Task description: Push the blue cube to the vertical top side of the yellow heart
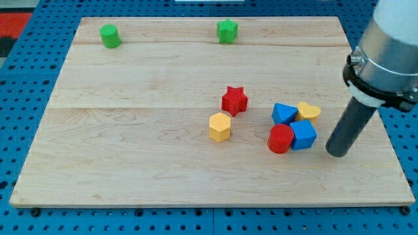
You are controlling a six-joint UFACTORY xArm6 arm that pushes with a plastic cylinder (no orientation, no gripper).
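Just left of my tip (337, 152) sits the blue cube (304, 134).

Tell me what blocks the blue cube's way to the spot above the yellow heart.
The yellow heart itself sits directly above the blue cube, touching it, with the blue triangular block beside it. My tip is right of the cube, nothing between.

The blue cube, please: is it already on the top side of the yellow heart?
No. The blue cube sits below the yellow heart, beside the red cylinder.

Dark rod upright, my tip (337, 152) down at view's right
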